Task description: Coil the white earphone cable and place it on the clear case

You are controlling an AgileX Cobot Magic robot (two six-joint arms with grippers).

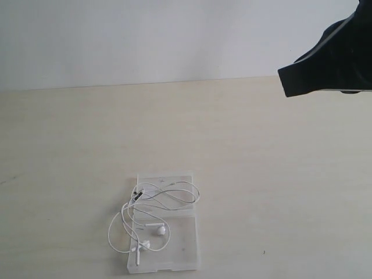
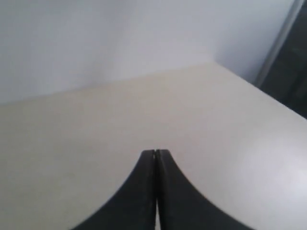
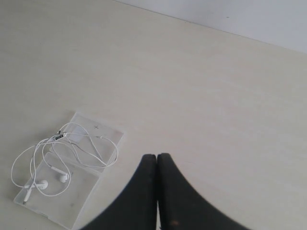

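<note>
The white earphone cable [image 1: 152,210] lies in loose loops on the clear case [image 1: 185,244] near the front of the table, with one loop hanging over the case's left edge. Both earbuds [image 1: 159,230] rest on the case's near half. The right wrist view shows the same cable [image 3: 72,143] and case [image 3: 79,199] at the lower left. My right gripper [image 3: 157,156] is shut and empty, high above the table; in the exterior view only its dark body [image 1: 331,58] shows at the upper right. My left gripper [image 2: 155,152] is shut and empty over bare tabletop, out of the exterior view.
A pale wooden table [image 1: 261,174] runs back to a white wall [image 1: 145,35]. The left wrist view shows a table corner [image 2: 213,62] and a dark upright [image 2: 283,52] beyond it.
</note>
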